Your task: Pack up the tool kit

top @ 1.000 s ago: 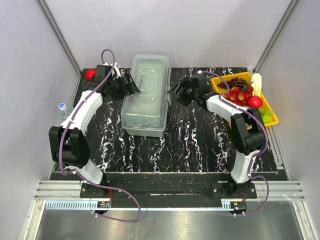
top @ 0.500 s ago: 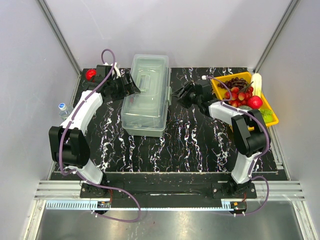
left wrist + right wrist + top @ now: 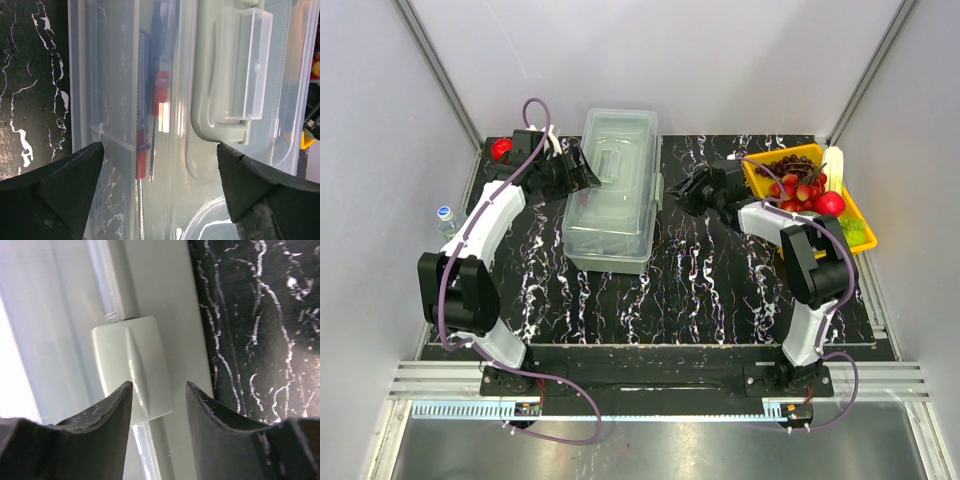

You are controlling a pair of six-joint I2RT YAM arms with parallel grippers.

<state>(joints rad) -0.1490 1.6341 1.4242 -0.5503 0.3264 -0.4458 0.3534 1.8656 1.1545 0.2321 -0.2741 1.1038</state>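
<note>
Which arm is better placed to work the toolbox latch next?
Probably right: the right gripper faces the latch on the toolbox, jaws apart. The left gripper hangs open over the lid handle, away from the latch.

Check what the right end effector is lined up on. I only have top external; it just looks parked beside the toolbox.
Observer: The right wrist view shows the latch on the side of the toolbox, framed between the fingers of the right end effector.
Operator: Gripping it?
Observer: No. The fingers stand apart with nothing clamped between them. Whether a tip touches the latch I cannot tell.
Operator: Anything packed inside yet?
Observer: Yes. In the left wrist view, red and blue-handled hand tools show through the translucent lid, lying lengthwise in the box.
</note>
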